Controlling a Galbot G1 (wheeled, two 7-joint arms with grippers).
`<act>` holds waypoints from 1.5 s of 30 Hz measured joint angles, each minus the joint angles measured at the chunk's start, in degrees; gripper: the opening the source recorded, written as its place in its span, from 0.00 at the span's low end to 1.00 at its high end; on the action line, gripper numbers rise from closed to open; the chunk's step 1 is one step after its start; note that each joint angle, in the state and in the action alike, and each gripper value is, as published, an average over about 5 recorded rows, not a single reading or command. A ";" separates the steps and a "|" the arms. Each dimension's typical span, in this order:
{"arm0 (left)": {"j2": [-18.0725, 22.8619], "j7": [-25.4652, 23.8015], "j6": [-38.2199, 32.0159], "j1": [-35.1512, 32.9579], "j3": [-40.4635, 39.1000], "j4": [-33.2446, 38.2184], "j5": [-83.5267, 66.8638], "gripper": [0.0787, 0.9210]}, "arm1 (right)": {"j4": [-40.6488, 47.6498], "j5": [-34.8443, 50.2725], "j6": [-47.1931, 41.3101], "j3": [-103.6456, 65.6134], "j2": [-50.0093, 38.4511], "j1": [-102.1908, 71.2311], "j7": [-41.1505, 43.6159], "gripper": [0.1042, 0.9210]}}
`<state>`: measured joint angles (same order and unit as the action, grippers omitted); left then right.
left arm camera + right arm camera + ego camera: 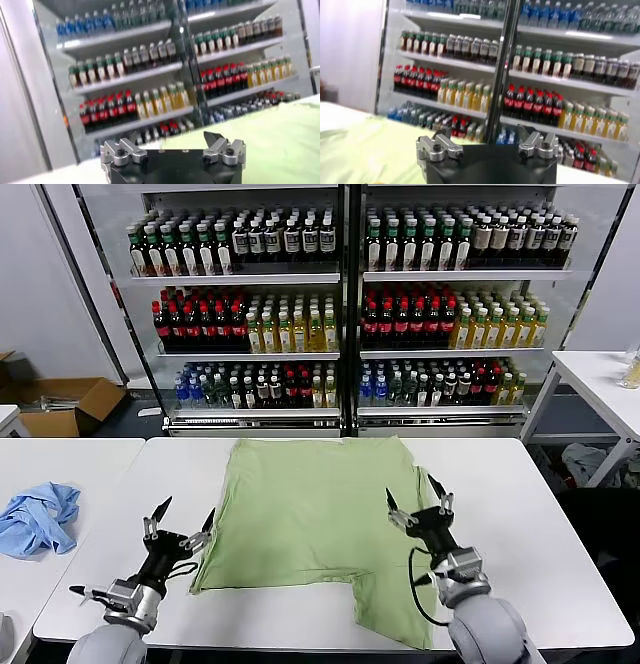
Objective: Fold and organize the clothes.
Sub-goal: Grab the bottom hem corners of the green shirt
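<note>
The green shirt (310,524) is lying mid-table (540,514), seen whole only from the head. The left gripper (184,519) at nine o'clock and the right gripper (416,499) at three are gaping wide, empty. Wrist views are showing mostly bottle shelves (530,95).

Shirt (315,519) lies flat, centre of frame, on the middle table (520,514). Left gripper (183,522) at shirt's lower-left edge; right gripper (418,499) over its right edge. Smaller garment (38,517) far left on a side table (90,459). Bottle shelves (345,279) across upper frame, behind.
</note>
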<state>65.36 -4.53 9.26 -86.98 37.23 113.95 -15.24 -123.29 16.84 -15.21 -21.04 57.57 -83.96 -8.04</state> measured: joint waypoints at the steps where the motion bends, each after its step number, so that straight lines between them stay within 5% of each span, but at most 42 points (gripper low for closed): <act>1: -0.14 0.14 0.64 -0.41 0.03 0.36 -0.33 0.88 | -0.22 0.12 -0.02 -0.14 -0.16 -0.64 0.00 0.88; 14: -0.68 3.92 12.41 -5.82 -1.08 5.15 -4.47 0.88 | -2.42 1.14 0.34 -0.48 -1.61 -12.24 -0.97 0.88; 35: 0.93 7.28 16.85 -6.21 -1.54 4.31 -6.40 0.88 | -1.57 4.53 -0.07 2.15 -1.80 -17.11 -5.20 0.87; 40: 1.09 7.33 16.98 -6.41 -2.11 4.30 -6.09 0.82 | -0.81 5.71 -0.10 2.37 -1.76 -16.91 -5.53 0.74; 45: 1.29 7.25 17.02 -6.53 -2.76 4.49 -5.54 0.63 | -0.06 6.83 -0.07 2.88 -1.54 -16.51 -5.48 0.56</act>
<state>66.65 2.72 26.28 -93.51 34.47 118.44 -20.78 -123.35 23.67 -15.28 -18.16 56.03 -100.47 -13.51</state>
